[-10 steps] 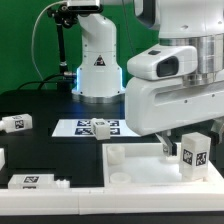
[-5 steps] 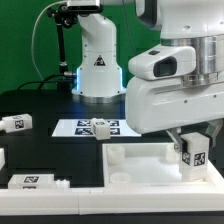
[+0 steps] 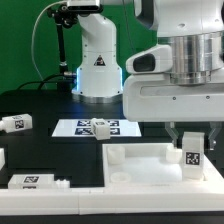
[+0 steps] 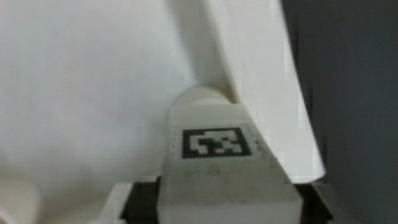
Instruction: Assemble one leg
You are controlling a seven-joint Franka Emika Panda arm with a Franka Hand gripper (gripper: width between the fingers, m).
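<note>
In the exterior view, the hand [image 3: 192, 140] hangs low at the exterior view's right, its fingers closed narrowly on the leg [image 3: 193, 158], a stubby white block with a black-and-white tag facing the camera. The leg stands upright between the fingers, directly over the near right corner of the large flat white tray-like piece [image 3: 140, 165] that lies on the dark counter [image 3: 40, 105]; whether the leg touches that piece cannot be told. On the marker board [image 3: 70, 127], further back, sits another tagged block [image 3: 99, 126]. A third block [image 3: 15, 123] lies at the exterior view's left edge, and a fourth [image 3: 35, 181] lies near the front, just beside the tray-like piece. In the wrist view, the leg [image 4: 215, 150] fills the middle, its tagged face toward the camera, clamped between the two dark finger pads [image 4: 317, 196], with the white surface of the tray-like piece [image 4: 89, 80] close behind it.
</note>
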